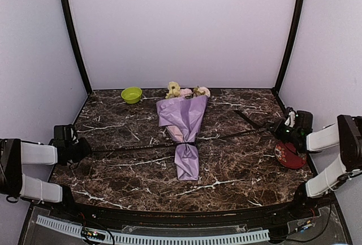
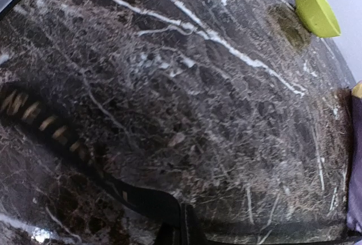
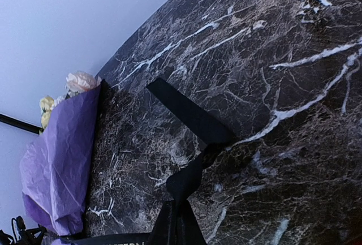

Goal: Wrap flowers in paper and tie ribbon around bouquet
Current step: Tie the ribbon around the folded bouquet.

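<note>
Tension is what this step turns on. From the top camera, the bouquet (image 1: 185,137) lies in the middle of the table (image 1: 237,171), flowers (image 1: 186,91) at its far end and the paper (image 1: 181,117) narrowing toward the near end. The ribbon (image 1: 130,147) crosses its waist and runs out taut to both sides. The left gripper (image 1: 79,147) sits far out to the bouquet's left and the right gripper (image 1: 281,127) far out to its right, each pinching one ribbon end. A green bowl (image 1: 131,94) stands beyond the bouquet's left shoulder, and a red dish (image 1: 291,157) lies under the right arm. I judge the knot is being cinched, so the two pulls should be equal and opposite, or the cone will slide or roll.

From the left wrist, the fingers themselves are barely seen. The ribbon, gold-lettered, narrows into a pressed-together pinch at the bottom edge, and a strip of paper shows at the right. Pull low and level with the waist.

From the right wrist, the ribbon bunches into a tight pinch at the bottom edge, and a loose tail lies on the marble between gripper and bouquet. Ease off once the paper puckers, since it looks thin enough to tear.
</note>
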`<action>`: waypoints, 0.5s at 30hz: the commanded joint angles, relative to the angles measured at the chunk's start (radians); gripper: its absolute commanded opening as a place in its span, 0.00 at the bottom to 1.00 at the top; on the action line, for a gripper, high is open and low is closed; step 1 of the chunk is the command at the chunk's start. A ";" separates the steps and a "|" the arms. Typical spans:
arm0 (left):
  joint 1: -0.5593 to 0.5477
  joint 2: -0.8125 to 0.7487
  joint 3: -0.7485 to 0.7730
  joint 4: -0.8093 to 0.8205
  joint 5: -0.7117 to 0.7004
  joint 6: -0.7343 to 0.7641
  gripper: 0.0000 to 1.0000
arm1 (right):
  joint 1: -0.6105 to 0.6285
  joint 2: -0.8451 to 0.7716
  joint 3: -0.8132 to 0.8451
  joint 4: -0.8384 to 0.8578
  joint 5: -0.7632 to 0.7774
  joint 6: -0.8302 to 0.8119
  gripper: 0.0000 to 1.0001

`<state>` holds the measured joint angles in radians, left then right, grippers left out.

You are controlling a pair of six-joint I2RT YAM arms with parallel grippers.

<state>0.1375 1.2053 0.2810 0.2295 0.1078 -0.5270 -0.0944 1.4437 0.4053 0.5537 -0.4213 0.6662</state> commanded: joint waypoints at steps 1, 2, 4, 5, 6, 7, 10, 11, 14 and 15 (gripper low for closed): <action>0.043 -0.043 0.024 0.045 -0.044 -0.042 0.00 | -0.090 -0.065 0.016 0.009 0.095 -0.049 0.00; 0.045 -0.045 0.024 0.042 -0.051 -0.044 0.00 | -0.104 -0.066 0.022 -0.003 0.097 -0.061 0.00; 0.054 -0.057 0.015 0.045 -0.059 -0.060 0.00 | -0.137 -0.063 0.028 -0.019 0.099 -0.070 0.00; 0.063 -0.064 0.010 0.045 -0.059 -0.066 0.00 | -0.156 -0.058 0.026 -0.021 0.093 -0.069 0.00; 0.073 -0.072 0.005 0.045 -0.057 -0.072 0.00 | -0.175 -0.056 0.024 -0.020 0.085 -0.067 0.00; 0.084 -0.080 -0.001 0.046 -0.057 -0.079 0.00 | -0.187 -0.053 0.023 -0.019 0.082 -0.068 0.00; 0.101 -0.097 -0.012 0.046 -0.057 -0.091 0.00 | -0.194 -0.039 0.027 -0.026 0.080 -0.089 0.00; 0.103 -0.098 -0.012 0.046 -0.057 -0.093 0.00 | -0.194 -0.027 0.029 -0.028 0.074 -0.092 0.00; 0.111 -0.106 -0.019 0.042 -0.062 -0.101 0.00 | -0.195 0.002 0.031 -0.023 0.057 -0.094 0.00; 0.113 -0.110 -0.020 0.040 -0.065 -0.104 0.00 | -0.197 0.009 0.035 -0.022 0.050 -0.094 0.00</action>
<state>0.1921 1.1233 0.2836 0.2592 0.2104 -0.6182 -0.2302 1.4239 0.4072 0.4625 -0.4969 0.6033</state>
